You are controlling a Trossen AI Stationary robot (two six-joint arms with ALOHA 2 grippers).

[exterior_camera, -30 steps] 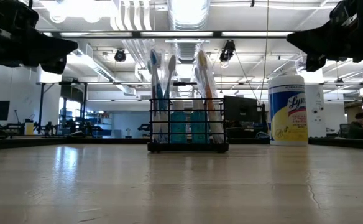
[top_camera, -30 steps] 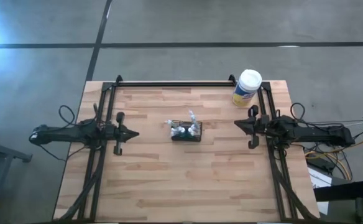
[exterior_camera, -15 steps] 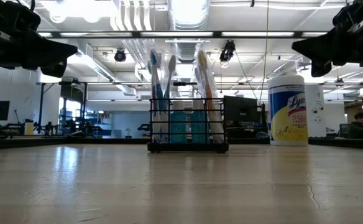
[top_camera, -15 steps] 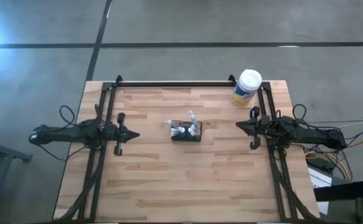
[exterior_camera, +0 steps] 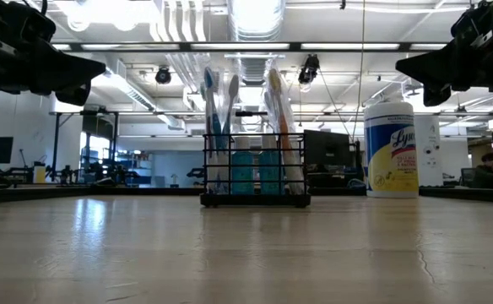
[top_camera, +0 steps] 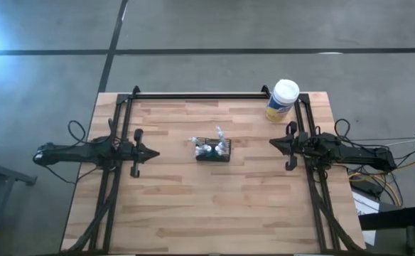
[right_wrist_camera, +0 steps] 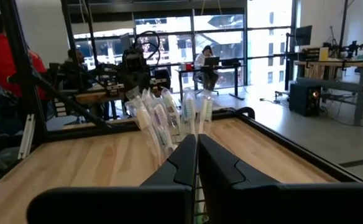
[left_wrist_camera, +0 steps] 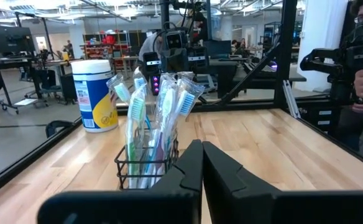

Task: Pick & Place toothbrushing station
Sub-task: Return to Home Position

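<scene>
The toothbrushing station is a small black wire-mesh basket standing on its base at the middle of the wooden table, also seen in the low view. Several toothbrushes stand upright in it with two teal bottles. My left gripper is shut and empty, left of the basket and above the table. My right gripper is shut and empty, right of the basket. Each wrist view looks past shut fingers at the toothbrushes.
A white-lidded, yellow-labelled canister stands at the table's far right corner, close to my right arm, and shows in the low view. Black frame rails run along the far edge and both sides. Bare wood lies near the front.
My right gripper has drawn back a little toward the table's right edge and come slightly lower. My left gripper has hardly moved. The basket has not moved.
</scene>
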